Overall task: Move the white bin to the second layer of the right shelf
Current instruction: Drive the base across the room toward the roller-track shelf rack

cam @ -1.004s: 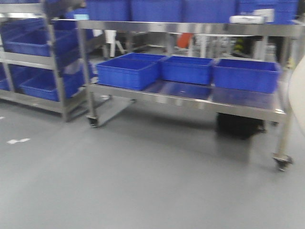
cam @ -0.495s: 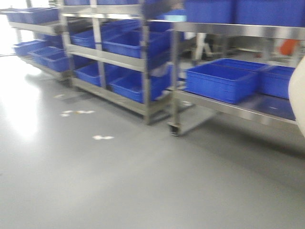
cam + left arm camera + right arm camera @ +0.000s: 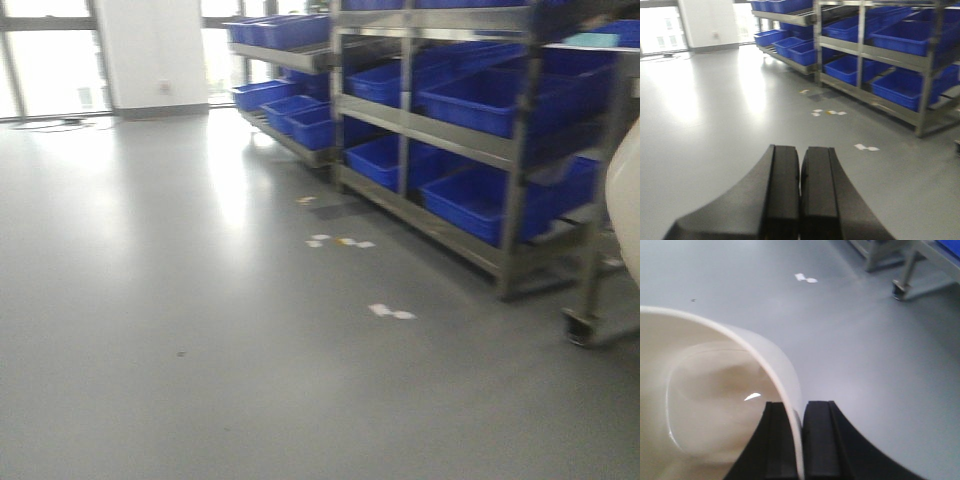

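Panned leftward since the earlier frame, the view places blue-crate racks (image 3: 450,140) at upper right, so transit is judged ongoing; right gripper (image 3: 800,412) pinches the wall of the white bin (image 3: 705,390) at lower left, left gripper (image 3: 800,162) pressed together, empty.

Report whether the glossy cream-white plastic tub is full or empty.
Empty: the right wrist view looks into the cream-white plastic tub, bare inside; the right pincer grips its rim.
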